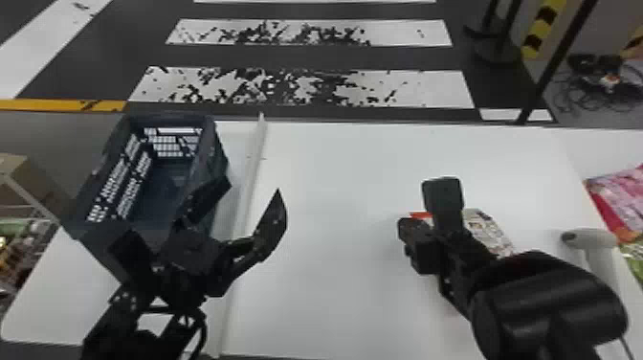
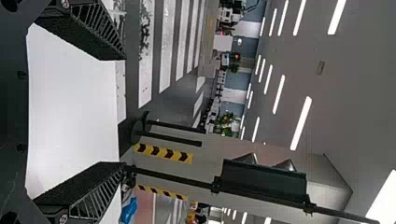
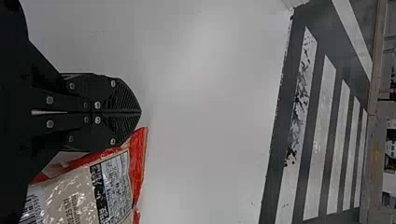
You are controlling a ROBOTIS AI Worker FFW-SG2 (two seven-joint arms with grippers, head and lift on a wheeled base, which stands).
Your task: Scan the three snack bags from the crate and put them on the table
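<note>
My left gripper (image 1: 253,201) stands open beside the dark blue crate (image 1: 221,152), over the table's left part; in the left wrist view nothing is between the spread fingers of the left gripper (image 2: 124,112). Bare floor shows inside the crate, part of which the left arm covers. My right gripper (image 1: 443,195) is above the table's right part; in the right wrist view the right gripper (image 3: 140,112) is shut on the edge of a bag. A red and white snack bag (image 1: 489,230) hangs from it, partly hidden by the arm; the bag (image 3: 112,186) shows its printed label beside the fingers.
A light grey handheld scanner (image 1: 589,238) stands right of the right gripper. At the right edge are a pink bag (image 1: 621,195) and a green one (image 1: 634,254). A raised white strip (image 1: 253,167) crosses the white table (image 1: 335,268) beside the crate.
</note>
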